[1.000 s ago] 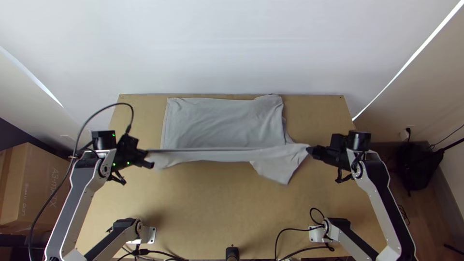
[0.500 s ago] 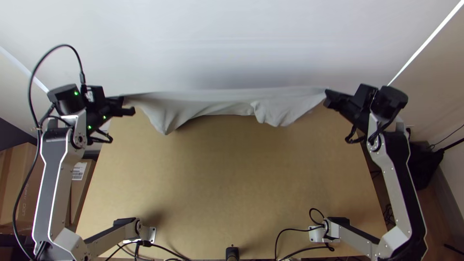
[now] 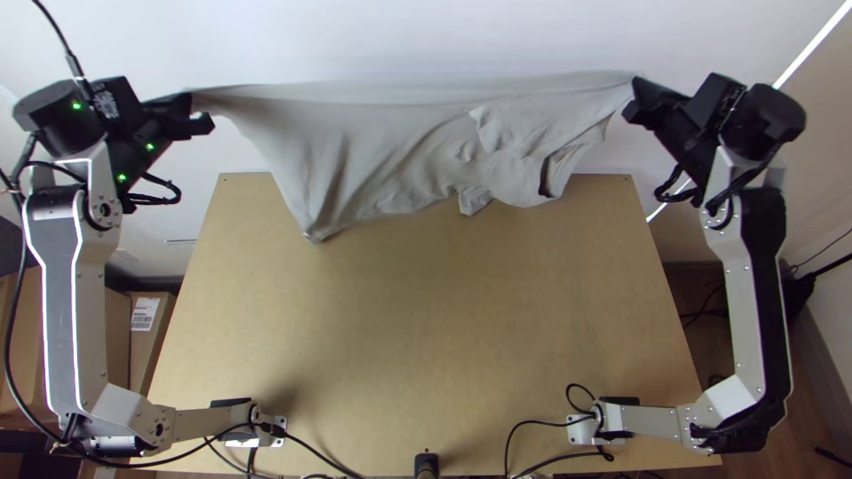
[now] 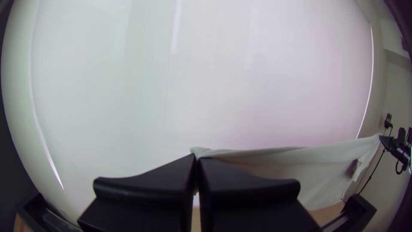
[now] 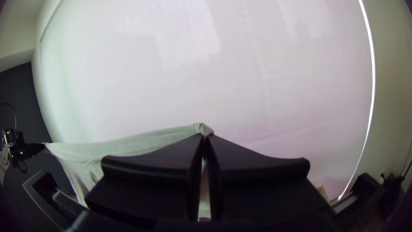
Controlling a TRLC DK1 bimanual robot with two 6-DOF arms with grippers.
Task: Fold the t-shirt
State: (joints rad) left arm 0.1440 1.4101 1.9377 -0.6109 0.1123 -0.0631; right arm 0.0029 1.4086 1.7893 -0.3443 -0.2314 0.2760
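While my left claw (image 3: 202, 112) pinches one end of the t-shirt (image 3: 399, 137), my right claw (image 3: 632, 99) grips the other, and I see both pairs of fingers closed, with a bit of cloth caught between the tips. The grey shirt hangs between the two claws, its upper edge stretched nearly straight from one to the other. Below that edge it droops in loose folds, with a pointed corner lower down, nearer my left claw. I can't tell whether that corner touches the table (image 3: 408, 319).
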